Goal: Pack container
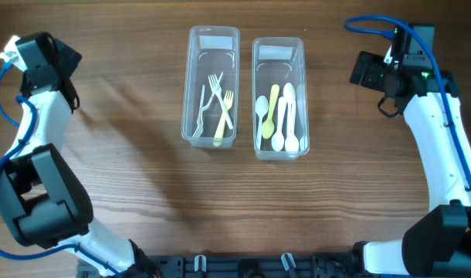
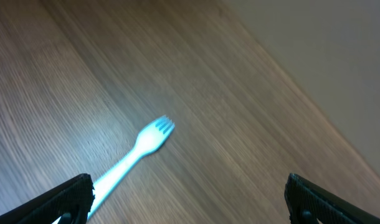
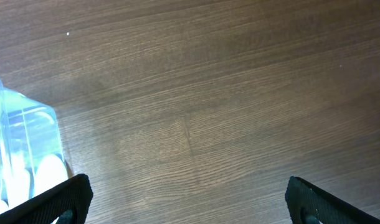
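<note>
A light blue plastic fork [image 2: 131,158] lies on the wooden table in the left wrist view, tines up and to the right. My left gripper [image 2: 190,193] is open above it, and the handle end runs under the left finger. In the overhead view this gripper [image 1: 36,52] is at the far left back and hides the fork. A clear container [image 1: 191,93] holds several forks. A second clear container [image 1: 304,93] beside it holds several spoons; its corner shows in the right wrist view [image 3: 25,134]. My right gripper [image 1: 368,71] [image 3: 187,193] is open and empty, right of the spoon container.
The table's edge [image 2: 289,81] runs diagonally close behind the blue fork, with a pale floor beyond it. The two containers stand side by side at the back middle of the table. A dark rail runs along the table's front edge [image 1: 243,266].
</note>
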{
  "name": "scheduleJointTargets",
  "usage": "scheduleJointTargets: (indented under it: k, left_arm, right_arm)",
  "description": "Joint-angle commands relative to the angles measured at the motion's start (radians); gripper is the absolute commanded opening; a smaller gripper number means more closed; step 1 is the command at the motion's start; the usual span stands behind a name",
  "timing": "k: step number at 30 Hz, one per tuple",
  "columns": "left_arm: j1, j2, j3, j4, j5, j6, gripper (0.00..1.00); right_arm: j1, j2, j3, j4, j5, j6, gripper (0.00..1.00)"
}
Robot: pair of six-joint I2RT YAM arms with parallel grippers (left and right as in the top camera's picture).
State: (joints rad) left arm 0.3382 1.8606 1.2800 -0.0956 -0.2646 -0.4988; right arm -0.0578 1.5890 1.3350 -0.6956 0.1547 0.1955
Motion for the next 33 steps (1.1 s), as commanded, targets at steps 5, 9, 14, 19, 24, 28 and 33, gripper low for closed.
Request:
scheduleJointTargets:
  k: [5,9,14,19,24,28,33]
  left_arm:
    - [0.097,0.126,-0.006,0.029,-0.123,-0.034,0.99]
    - [0.116,0.207,-0.006,0.091,-0.122,-0.033,0.99]
    - [0.116,0.285,-0.006,0.15,-0.1,-0.032,1.0]
    - [0.121,0.321,-0.006,0.185,-0.099,-0.013,0.96]
    - [0.12,0.334,-0.006,0.155,-0.088,0.024,0.93]
    - [0.12,0.334,-0.006,0.116,0.005,0.024,0.87]
    - [0.119,0.334,-0.006,0.049,0.09,0.101,0.89]
  right_arm:
    - [-0.002,-0.024,0.013,0.002,0.005,-0.012,1.0]
    - [-0.002,-0.024,0.013,0.002,0.005,-0.012,1.0]
    - [-0.002,-0.024,0.013,0.002,0.005,-0.012,1.0]
    - [-0.002,-0.024,0.013,0.002,0.005,-0.012,1.0]
    - [-0.002,-0.024,0.013,0.002,0.005,-0.012,1.0]
    - [-0.002,-0.024,0.013,0.002,0.005,-0.013,1.0]
    - [-0.002,-0.024,0.013,0.002,0.005,-0.012,1.0]
